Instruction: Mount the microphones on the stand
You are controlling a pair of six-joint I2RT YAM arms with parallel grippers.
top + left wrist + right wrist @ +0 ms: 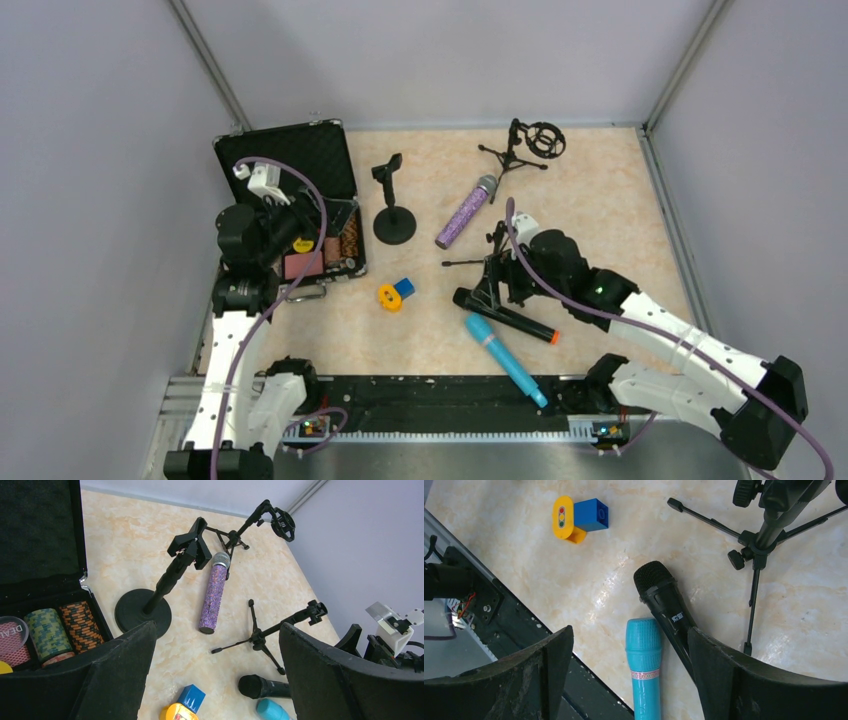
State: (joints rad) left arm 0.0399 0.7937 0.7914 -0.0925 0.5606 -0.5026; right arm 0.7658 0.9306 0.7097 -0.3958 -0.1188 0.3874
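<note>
now the right claw [628, 632] hangs open, empty, over the black mic [664, 600] and light-blue mic [644, 655]. the left claw [216, 627] gapes empty.

We see three microphones lying flat on the desk [600, 200]: a glittery purple microphone [466, 211] with a silver grille beside the upright round-base stand [393, 205], and nearer us a black microphone [505, 316] with an orange end, its head just beside the light-blue microphone [505, 358].
</note>
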